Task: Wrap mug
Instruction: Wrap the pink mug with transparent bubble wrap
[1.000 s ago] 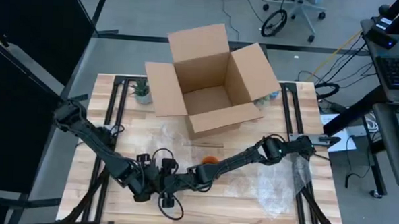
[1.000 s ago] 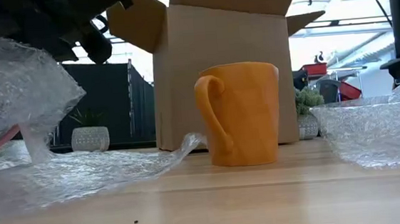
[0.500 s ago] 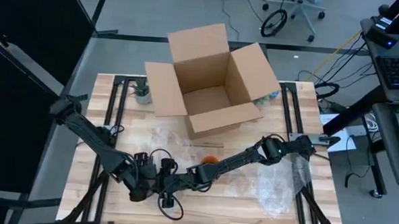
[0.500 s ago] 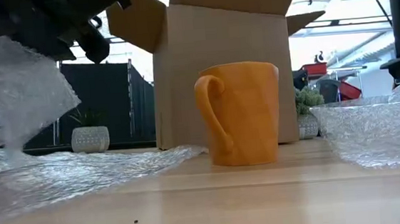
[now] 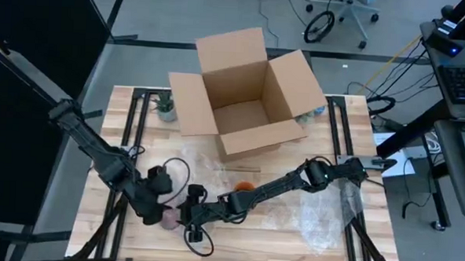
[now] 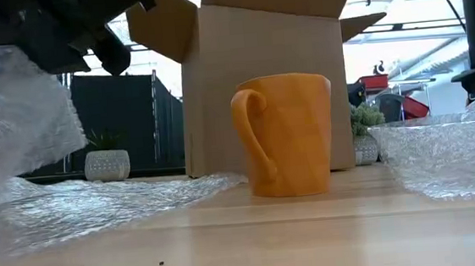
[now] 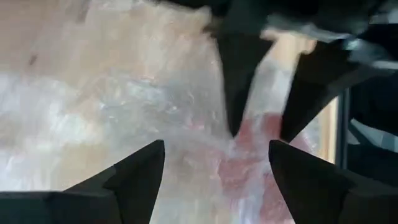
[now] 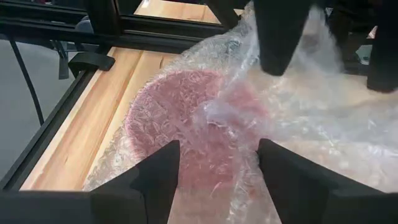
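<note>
**Bubble wrap lifted, orange mug bare**

Both grippers, left [image 5: 160,214] and right [image 5: 188,215], work the bubble wrap [image 6: 99,203] at the table's near edge, fingers spread. The orange mug [image 6: 287,134] stands upright behind, unwrapped. A snagged sheet could topple it. The cardboard box [image 5: 246,96] beyond shows nothing inside.

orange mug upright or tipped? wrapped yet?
Upright and unwrapped: the orange mug stands on its base on the table, handle to the side, its surface bare. Bubble wrap lies spread beside it.

Glossy mug [image 6: 287,135], crinkly bubble wrap [image 6: 99,203].
</note>
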{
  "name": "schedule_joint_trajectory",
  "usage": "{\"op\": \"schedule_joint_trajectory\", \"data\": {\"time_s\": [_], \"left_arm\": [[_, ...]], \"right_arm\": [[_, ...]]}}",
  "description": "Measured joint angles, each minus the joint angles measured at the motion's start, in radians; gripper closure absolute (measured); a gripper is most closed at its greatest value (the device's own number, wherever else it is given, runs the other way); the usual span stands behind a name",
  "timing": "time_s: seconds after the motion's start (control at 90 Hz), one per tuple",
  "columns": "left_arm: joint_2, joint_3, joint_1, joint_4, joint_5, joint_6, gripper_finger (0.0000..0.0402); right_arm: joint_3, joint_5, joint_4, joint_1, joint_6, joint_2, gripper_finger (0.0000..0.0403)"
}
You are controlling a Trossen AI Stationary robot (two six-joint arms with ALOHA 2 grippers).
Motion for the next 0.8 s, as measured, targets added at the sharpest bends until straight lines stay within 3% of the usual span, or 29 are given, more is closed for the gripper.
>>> {"op": "schedule_joint_trajectory", "data": {"time_s": [0.467, 0.8], "left_arm": [[0.017, 0.000, -0.120, -0.026, 0.006, -0.244, 0.0128], [0.233, -0.001, -0.101, -0.047, -0.015, -0.245, 0.0128]], "right_arm": [[0.000, 0.000, 0.000, 0.000, 0.002, 0.000, 0.0197], [0.000, 0.001, 0.000, 0.000, 0.002, 0.000, 0.0197]]}}
